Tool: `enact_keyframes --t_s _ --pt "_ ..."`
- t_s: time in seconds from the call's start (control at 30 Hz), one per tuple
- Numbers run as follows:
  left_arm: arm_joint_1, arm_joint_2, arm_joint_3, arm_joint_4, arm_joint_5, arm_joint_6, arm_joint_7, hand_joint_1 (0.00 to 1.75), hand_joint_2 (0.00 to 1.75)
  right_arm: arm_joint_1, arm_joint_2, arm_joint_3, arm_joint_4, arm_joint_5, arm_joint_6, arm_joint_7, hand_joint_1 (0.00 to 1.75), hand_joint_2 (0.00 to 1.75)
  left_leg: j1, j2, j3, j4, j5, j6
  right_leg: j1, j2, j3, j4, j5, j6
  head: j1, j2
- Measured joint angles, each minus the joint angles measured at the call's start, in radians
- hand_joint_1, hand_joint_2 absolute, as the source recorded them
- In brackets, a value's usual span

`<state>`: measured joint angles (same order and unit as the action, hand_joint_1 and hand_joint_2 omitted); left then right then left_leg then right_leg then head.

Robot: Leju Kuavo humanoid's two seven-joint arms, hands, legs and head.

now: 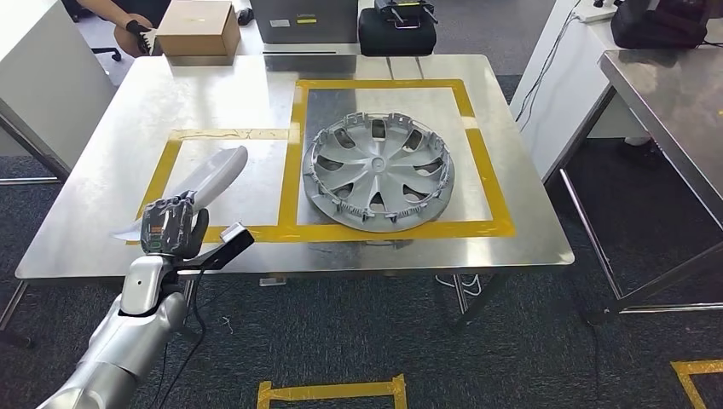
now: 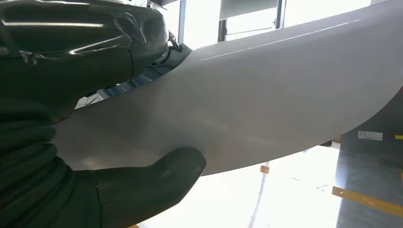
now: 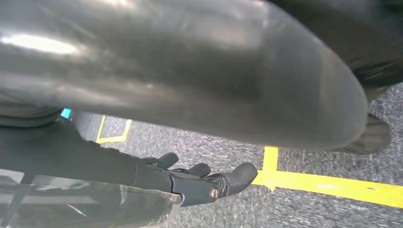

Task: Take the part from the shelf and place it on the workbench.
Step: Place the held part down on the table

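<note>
Robot's left hand [image 1: 173,226] grips a long, curved, smooth silver-grey part [image 1: 205,179], fingers wrapped round one end, above the left taped rectangle on the brushed-steel workbench [image 1: 511,230]. Its grip leaves that end's tip showing. Beside it lies a spoked silver hubcap [image 1: 379,170]. Right hand [image 3: 209,183] hangs over carpet, fingers spread and holding nothing.

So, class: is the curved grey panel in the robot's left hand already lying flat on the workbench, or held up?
Held up. The left hand grips the curved grey panel at its near end, tilted above the workbench.
</note>
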<state>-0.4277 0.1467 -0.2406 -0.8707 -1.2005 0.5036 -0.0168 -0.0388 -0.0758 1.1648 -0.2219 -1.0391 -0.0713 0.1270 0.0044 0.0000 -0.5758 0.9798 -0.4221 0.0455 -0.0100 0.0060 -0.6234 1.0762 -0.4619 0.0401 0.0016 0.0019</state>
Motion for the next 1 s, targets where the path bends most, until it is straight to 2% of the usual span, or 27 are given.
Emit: enact_keyframes --t_s 0.03,0.07,0.17,0.2,0.27,0.33,0.37,0.4,0.43,0.5,0.53,0.57,0.63,0.7,0.73,0.77,0.83,0.87,0.9,0.93,1.0 --pt "-0.006 -0.002 0.000 0.010 0.002 0.000 0.002 1.75 1.75 -0.002 -0.001 0.001 0.000 0.002 0.000 0.001 0.00 0.00 -0.002 -0.001 -0.002 0.003 -0.002 -0.004 0.001 -0.001 0.028 -0.056 0.019 -0.004 0.000 0.000" --pt "-0.012 -0.003 0.000 0.021 0.003 0.000 0.005 1.75 1.75 -0.003 -0.001 0.003 0.001 0.004 0.001 0.002 0.00 0.00 -0.004 -0.001 -0.004 0.006 -0.003 -0.008 0.002 -0.002 0.043 -0.085 0.027 -0.010 -0.001 0.000" --pt "-0.023 -0.004 0.002 0.050 0.004 -0.001 0.010 1.75 1.75 -0.005 -0.001 0.007 0.002 0.008 0.004 0.009 0.00 0.00 -0.003 -0.001 -0.009 0.010 -0.005 -0.021 0.001 -0.001 0.046 -0.094 0.033 -0.028 -0.001 0.000" --pt "-0.026 -0.003 0.004 0.058 0.005 -0.001 0.011 1.75 1.75 -0.005 -0.002 0.008 0.003 0.008 0.005 0.011 0.00 0.00 -0.001 -0.001 -0.016 0.024 -0.016 -0.027 -0.002 -0.001 0.047 -0.095 0.035 -0.033 -0.001 0.000" --pt "-0.032 -0.002 0.008 0.076 0.007 -0.001 0.011 1.75 1.75 -0.006 -0.003 0.008 0.004 0.009 0.005 0.014 0.00 0.00 0.003 -0.001 -0.056 0.110 -0.068 -0.039 -0.007 -0.001 0.048 -0.097 0.036 -0.042 -0.002 0.000" --pt "-0.036 -0.002 0.009 0.100 0.012 -0.002 0.010 1.75 1.75 -0.008 -0.003 0.008 0.004 0.009 0.005 0.014 0.00 0.00 0.006 -0.001 -0.120 0.251 -0.130 -0.048 -0.006 -0.001 0.047 -0.097 0.036 -0.045 -0.002 0.000" --pt "-0.036 -0.002 0.009 0.113 0.014 -0.003 0.009 1.75 1.75 -0.008 -0.003 0.008 0.004 0.009 0.005 0.015 0.00 0.00 0.007 -0.001 -0.143 0.299 -0.143 -0.050 -0.006 0.000 0.047 -0.097 0.036 -0.045 -0.002 0.000" --pt "-0.037 -0.002 0.010 0.126 0.016 -0.003 0.008 1.75 1.75 -0.009 -0.003 0.008 0.004 0.009 0.005 0.015 0.00 0.00 0.008 -0.001 -0.148 0.309 -0.135 -0.051 -0.005 0.000 0.048 -0.097 0.036 -0.045 -0.002 0.000" --pt "-0.040 -0.002 0.012 0.138 0.017 -0.002 0.008 1.75 1.75 -0.009 -0.003 0.008 0.004 0.009 0.005 0.015 0.00 0.00 0.008 -0.001 -0.132 0.273 -0.109 -0.049 -0.005 0.001 0.049 -0.096 0.036 -0.045 -0.002 0.000" --pt "-0.052 -0.002 0.017 0.160 0.017 -0.001 0.010 1.75 1.75 -0.011 -0.003 0.008 0.004 0.009 0.005 0.015 0.00 0.00 0.008 -0.001 -0.059 0.127 -0.041 -0.042 -0.004 0.002 0.051 -0.096 0.036 -0.044 -0.002 0.000" --pt "-0.061 -0.001 0.019 0.171 0.017 -0.001 0.012 1.75 1.75 -0.014 -0.003 0.008 0.004 0.009 0.005 0.015 0.00 0.00 0.006 -0.001 -0.028 0.063 -0.021 -0.037 -0.002 0.002 0.049 -0.096 0.036 -0.043 -0.002 0.000" --pt "-0.069 0.000 0.021 0.182 0.017 -0.001 0.014 1.75 1.75 -0.015 -0.004 0.008 0.004 0.009 0.005 0.015 0.00 0.00 0.003 -0.002 -0.008 0.025 -0.012 -0.032 0.001 0.003 0.047 -0.096 0.037 -0.040 -0.002 0.000" --pt "-0.081 0.002 0.024 0.200 0.017 -0.001 0.017 1.75 1.75 -0.017 -0.004 0.008 0.004 0.009 0.005 0.016 0.00 0.00 -0.003 -0.002 -0.002 0.009 -0.012 -0.024 0.004 0.003 0.042 -0.097 0.040 -0.031 -0.002 0.000" --pt "-0.088 0.003 0.025 0.212 0.016 -0.001 0.024 1.75 1.75 -0.016 -0.005 0.008 0.004 0.008 0.004 0.020 0.00 0.00 0.001 -0.001 0.001 -0.001 -0.005 -0.011 0.003 0.002 0.034 -0.089 0.034 -0.024 -0.001 0.000" --pt "-0.094 0.003 0.025 0.219 0.015 -0.001 0.030 1.75 1.75 -0.017 -0.006 0.008 0.004 0.008 0.002 0.025 0.00 0.00 0.003 -0.001 0.003 -0.006 -0.001 -0.005 0.003 0.001 0.021 -0.062 0.020 -0.023 0.000 0.000" --pt "-0.101 0.003 0.025 0.228 0.014 -0.002 0.035 1.75 1.75 -0.017 -0.007 0.009 0.004 0.007 -0.002 0.030 0.00 0.00 0.006 0.000 0.004 -0.010 0.002 0.000 0.003 0.001 -0.004 -0.011 -0.005 -0.025 0.001 0.000" --pt "-0.112 0.006 0.026 0.249 0.014 -0.002 0.042 1.75 1.75 -0.017 -0.006 0.009 0.004 0.004 -0.012 0.038 0.00 0.00 0.004 0.000 0.003 -0.009 0.003 0.003 0.001 0.000 -0.074 0.140 -0.064 -0.029 0.002 0.000" --pt "-0.115 0.008 0.027 0.259 0.014 -0.003 0.042 1.75 1.75 -0.016 -0.006 0.009 0.004 0.004 -0.015 0.040 0.00 0.00 0.004 0.000 0.002 -0.009 0.003 0.003 0.000 0.000 -0.102 0.199 -0.082 -0.027 0.001 0.000" --pt "-0.117 0.010 0.027 0.267 0.014 -0.003 0.042 1.75 1.75 -0.014 -0.006 0.009 0.004 0.003 -0.017 0.041 0.00 0.00 0.003 0.000 0.002 -0.009 0.003 0.003 -0.001 0.000 -0.112 0.220 -0.085 -0.022 0.002 0.000" --pt "-0.118 0.011 0.028 0.273 0.014 -0.003 0.042 1.75 1.75 -0.014 -0.006 0.009 0.004 0.003 -0.017 0.042 0.00 0.00 0.003 -0.001 0.003 -0.008 0.002 0.002 -0.003 0.000 -0.100 0.194 -0.070 -0.013 0.002 0.000" --pt "-0.123 0.012 0.030 0.282 0.014 -0.003 0.042 1.75 1.75 -0.015 -0.007 0.009 0.004 0.003 -0.018 0.042 0.00 0.00 0.003 -0.004 0.002 -0.004 0.000 -0.002 -0.006 -0.002 -0.027 0.043 -0.014 0.001 0.002 0.000"
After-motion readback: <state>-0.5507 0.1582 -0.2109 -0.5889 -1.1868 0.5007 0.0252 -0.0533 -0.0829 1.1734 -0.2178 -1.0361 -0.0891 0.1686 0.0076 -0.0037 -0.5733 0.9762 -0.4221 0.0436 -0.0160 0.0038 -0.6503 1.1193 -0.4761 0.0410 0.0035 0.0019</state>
